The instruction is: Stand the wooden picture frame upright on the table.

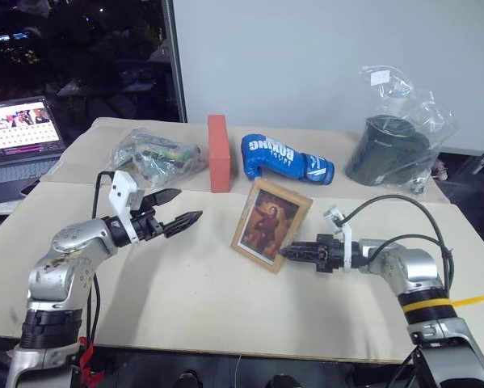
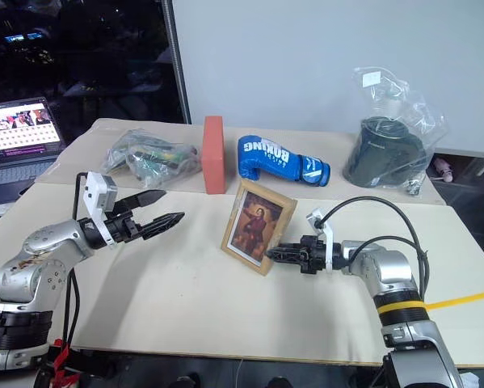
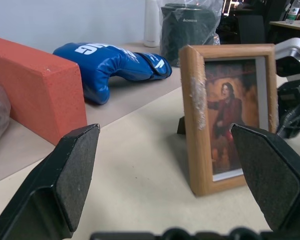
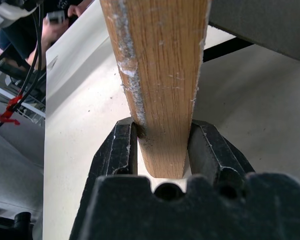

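The wooden picture frame [image 1: 271, 225] stands upright near the centre of the table [image 1: 201, 299], just below the board seam in the head views, its reddish portrait face turned toward the camera and tilted slightly back. In the left wrist view, a dark foot of the fold-out stand rests on the tabletop behind the frame. The right gripper [image 1: 288, 252] reaches in from the lower right of the head view, its forearm bent inward so that the fingers point level toward the picture's left, and its jaws are clamped on the frame's lower right edge; the right wrist view shows the light-wood edge seated between the two black fingers [image 4: 120, 150], touching both. The left gripper [image 1: 187, 208] hangs above the table at the left of the head view, well apart from the frame, pointing level toward it, with its jaws spread wide and nothing between them. In the left wrist view the frame stands between the two pads [image 3: 74, 170] farther off, untouched. Behind the frame, across the seam, a red-orange brick block [image 1: 218, 153] stands on end, with a blue boxing glove [image 1: 284, 159] just to its right and a clear bag of small items [image 1: 156, 157] to its left. A dark cylindrical object in a clear plastic bag [image 1: 391, 145] sits at the upper right. An open laptop [image 1: 17, 141] occupies the far left edge.
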Robot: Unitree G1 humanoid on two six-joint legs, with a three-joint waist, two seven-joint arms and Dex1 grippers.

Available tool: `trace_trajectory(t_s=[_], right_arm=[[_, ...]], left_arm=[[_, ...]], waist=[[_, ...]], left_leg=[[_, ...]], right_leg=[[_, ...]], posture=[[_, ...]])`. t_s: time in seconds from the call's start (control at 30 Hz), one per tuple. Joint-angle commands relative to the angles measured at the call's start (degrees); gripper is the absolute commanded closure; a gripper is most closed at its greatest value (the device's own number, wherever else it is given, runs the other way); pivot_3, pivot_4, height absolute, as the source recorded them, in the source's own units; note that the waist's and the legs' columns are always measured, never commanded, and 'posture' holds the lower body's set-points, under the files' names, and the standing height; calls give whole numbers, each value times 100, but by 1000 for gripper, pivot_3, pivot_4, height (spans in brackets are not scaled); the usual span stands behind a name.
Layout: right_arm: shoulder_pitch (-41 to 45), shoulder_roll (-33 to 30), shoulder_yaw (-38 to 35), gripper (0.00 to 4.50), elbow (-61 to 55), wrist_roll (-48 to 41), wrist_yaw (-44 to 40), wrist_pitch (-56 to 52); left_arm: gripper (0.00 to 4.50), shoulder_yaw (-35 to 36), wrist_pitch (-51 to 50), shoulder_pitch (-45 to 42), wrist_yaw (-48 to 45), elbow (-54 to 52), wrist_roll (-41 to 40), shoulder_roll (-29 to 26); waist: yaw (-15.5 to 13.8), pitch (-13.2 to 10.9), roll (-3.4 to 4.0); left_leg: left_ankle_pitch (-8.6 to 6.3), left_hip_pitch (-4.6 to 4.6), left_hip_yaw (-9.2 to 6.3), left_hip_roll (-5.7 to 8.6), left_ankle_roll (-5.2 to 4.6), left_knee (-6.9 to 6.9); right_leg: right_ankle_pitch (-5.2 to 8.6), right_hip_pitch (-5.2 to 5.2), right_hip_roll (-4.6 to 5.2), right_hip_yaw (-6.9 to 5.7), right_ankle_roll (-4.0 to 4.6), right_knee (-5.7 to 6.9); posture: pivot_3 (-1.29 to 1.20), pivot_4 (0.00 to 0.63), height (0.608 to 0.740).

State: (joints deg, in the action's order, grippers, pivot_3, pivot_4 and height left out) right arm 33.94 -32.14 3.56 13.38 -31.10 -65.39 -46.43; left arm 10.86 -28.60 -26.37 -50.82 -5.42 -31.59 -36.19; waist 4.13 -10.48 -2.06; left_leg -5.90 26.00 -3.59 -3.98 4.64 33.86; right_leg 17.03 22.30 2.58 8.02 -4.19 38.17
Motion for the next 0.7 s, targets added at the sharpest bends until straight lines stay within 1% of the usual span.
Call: trace_trajectory(t_s=[0.03, 0.13, 0.2, 0.23, 0.3, 0.33, 0.37, 0.4, 0.43, 0.53, 0.57, 0.63, 0.7], right_arm=[[-248, 0, 165, 3345, -308, 43, 36, -130], [-304, -15, 159, 3347, -396, 125, 116, -69], [-277, 15, -85, 2346, -402, -122, 173, -370], [-276, -16, -167, 2134, -408, -187, 169, -450], [-311, -118, -344, 1409, -442, -279, 179, -576], [-355, -183, -433, 1158, -497, -346, 180, -652], [-404, -255, -532, 601, -560, -440, 175, -752], [-474, -356, -624, 405, -638, -530, 143, -836], [-576, -490, -714, 24, -754, -620, 66, -916], [-918, -882, -1043, 24, -1165, -1089, -116, -1370], [-1204, -1143, -1146, 24, -1453, -1225, -328, -1410], [-1610, -1471, -1248, 24, -1845, -1312, -574, -1328], [-2379, -1958, -1237, 24, -2315, -572, -804, -75]], left_arm=[[0, -72, 102, -186, -50, 77, 53, -34], [0, -139, 185, -210, -92, 132, 113, -43], [0, -196, 187, -234, -99, 183, 165, -24], [0, -222, 200, -244, -107, 210, 193, -17], [0, -288, 258, -241, -115, 265, 281, -38], [0, -299, 293, -227, -126, 277, 312, -43], [0, -302, 315, -211, -136, 283, 327, -45], [0, -305, 304, -193, -117, 276, 347, -59], [0, -305, 301, -175, -65, 275, 380, -62], [0, -319, 320, -77, 38, 278, 491, -66], [0, -347, 337, -36, 117, 293, 604, -93], [0, -375, 348, -10, 247, 348, 766, -123], [0, -277, 280, 94, 304, 410, 747, -131]], waist=[[-4, 0, 0], [3, 0, 0], [0, 1, 0], [-9, 0, 0], [-19, 0, 0], [-23, 0, 0], [-24, 0, 0], [-27, 0, 0], [-31, 0, 1], [-51, 0, 0], [-57, 0, 0], [-69, 0, 1], [-94, 0, 1]], left_leg=[[0, 0, 0, 0, 0, 0], [0, -1, 0, 0, 0, 0], [0, -2, 0, 0, 0, 0], [0, -2, 0, 0, 0, 0], [0, 1, 0, 1, 0, 1], [0, 2, 1, 1, 0, 1], [0, 4, 0, 1, 0, 1], [0, 4, 0, 1, 0, 1], [0, 5, 0, 1, 0, 1], [-1, 6, 0, 1, -1, -1], [-1, 6, 0, 1, -1, -1], [-1, 6, 0, 1, -1, -1], [-3, 6, 0, 1, -4, 0]], right_leg=[[0, -1, 0, 0, 0, 0], [0, -1, 0, 0, -1, 0], [0, -2, 0, 0, -1, 0], [0, -3, 0, 0, 0, 0], [0, -1, 2, 0, 0, -1], [0, -1, 2, 0, 0, -2], [0, 0, 2, 0, 0, -2], [0, 0, 2, 0, 0, -2], [0, 1, 2, 0, 0, -2], [1, 0, 2, 0, -1, -7], [1, 0, 1, 0, -1, -7], [1, 1, 2, 0, -1, -7], [7, -1, 1, 0, -12, -9]], posture=[[0, 150, 730], [0, 150, 730], [0, 150, 730], [0, 150, 730], [0, 150, 730], [0, 150, 730], [0, 150, 730], [0, 150, 730], [0, 150, 730], [0, 150, 730], [0, 150, 730], [0, 150, 730], [0, 150, 730]])
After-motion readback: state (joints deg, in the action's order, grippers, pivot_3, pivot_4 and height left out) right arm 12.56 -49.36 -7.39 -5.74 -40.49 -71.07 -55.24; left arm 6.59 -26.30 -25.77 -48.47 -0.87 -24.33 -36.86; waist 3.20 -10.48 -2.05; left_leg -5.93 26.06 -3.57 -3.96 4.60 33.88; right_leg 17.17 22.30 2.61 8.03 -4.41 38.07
